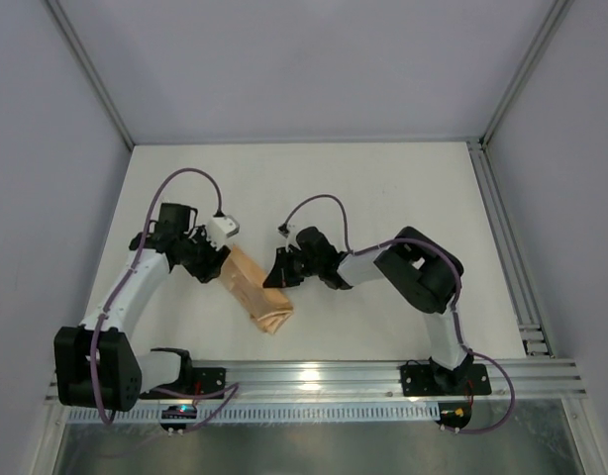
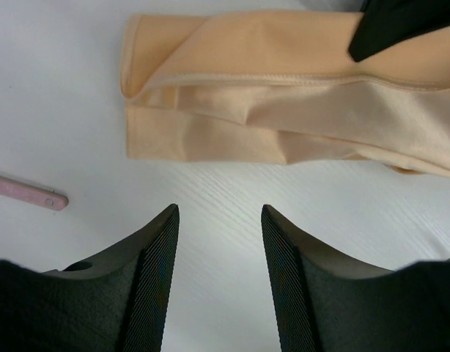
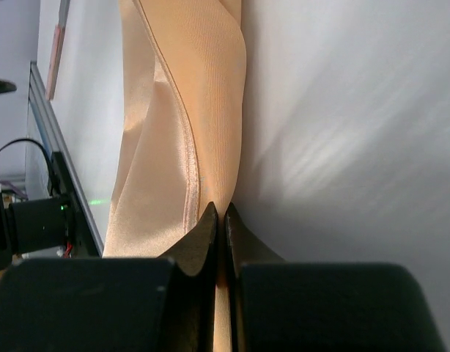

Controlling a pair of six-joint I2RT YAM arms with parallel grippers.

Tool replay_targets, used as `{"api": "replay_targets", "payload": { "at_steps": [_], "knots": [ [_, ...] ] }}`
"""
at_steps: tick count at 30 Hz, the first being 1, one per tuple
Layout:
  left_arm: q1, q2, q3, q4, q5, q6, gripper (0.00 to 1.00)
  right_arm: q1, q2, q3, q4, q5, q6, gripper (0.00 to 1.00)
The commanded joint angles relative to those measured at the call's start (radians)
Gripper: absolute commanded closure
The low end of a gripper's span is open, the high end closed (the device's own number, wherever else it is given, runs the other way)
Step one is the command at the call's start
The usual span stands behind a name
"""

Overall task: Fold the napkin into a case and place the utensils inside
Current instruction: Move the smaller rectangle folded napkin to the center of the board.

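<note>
The peach-orange napkin (image 1: pixel 256 292) lies folded into a narrow band, running diagonally between the two grippers. My right gripper (image 3: pixel 220 211) is shut on the napkin's (image 3: pixel 181 110) right edge, with cloth pinched between its fingertips. My left gripper (image 2: pixel 219 213) is open just short of the napkin's (image 2: pixel 283 95) long side, with only bare table between its fingers. The end of one pale pink utensil handle (image 2: pixel 31 193) lies on the table to the left of the left gripper. In the top view the left gripper (image 1: pixel 217 265) sits at the band's upper end and the right gripper (image 1: pixel 280 274) at its right side.
A white tabletop (image 1: pixel 383 188) is bounded by grey walls at the back and sides. An aluminium rail (image 1: pixel 383 376) runs along the near edge by the arm bases, and another rail (image 1: pixel 502 237) lines the right side.
</note>
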Motion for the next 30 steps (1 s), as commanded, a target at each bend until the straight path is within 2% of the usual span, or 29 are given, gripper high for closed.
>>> {"api": "replay_targets", "payload": {
  "at_steps": [1, 4, 9, 11, 12, 13, 15, 19, 30],
  "knots": [
    [0.004, 0.049, 0.046, -0.018, 0.065, -0.006, 0.49, -0.052, -0.036, -0.005, -0.041, 0.076, -0.028, 0.97],
    [-0.008, 0.083, 0.063, 0.026, 0.081, -0.021, 0.50, -0.077, -0.034, 0.020, -0.096, 0.082, -0.064, 0.97],
    [-0.109, 0.154, 0.055, 0.081, 0.044, 0.003, 0.48, -0.089, -0.030, 0.052, -0.153, 0.099, -0.091, 0.96],
    [-0.122, 0.189, 0.047, 0.158, 0.033, -0.018, 0.44, -0.090, -0.028, 0.063, -0.161, 0.093, -0.097, 0.87],
    [-0.122, 0.203, 0.047, 0.185, 0.030, -0.032, 0.44, -0.090, -0.033, 0.063, -0.161, 0.094, -0.100, 0.77],
    [-0.122, 0.218, 0.047, 0.228, 0.030, -0.044, 0.43, -0.090, -0.039, 0.057, -0.161, 0.096, -0.103, 0.72],
    [-0.122, 0.258, 0.059, 0.250, 0.047, -0.064, 0.43, -0.089, -0.071, 0.049, -0.182, 0.114, -0.124, 0.64],
    [-0.126, 0.293, 0.056, 0.267, 0.082, -0.058, 0.42, -0.083, -0.149, 0.022, -0.236, 0.166, -0.182, 0.56],
    [-0.140, 0.347, 0.024, 0.290, 0.079, -0.052, 0.41, -0.029, -0.323, -0.086, -0.284, 0.211, -0.321, 0.55]
  ]
}}
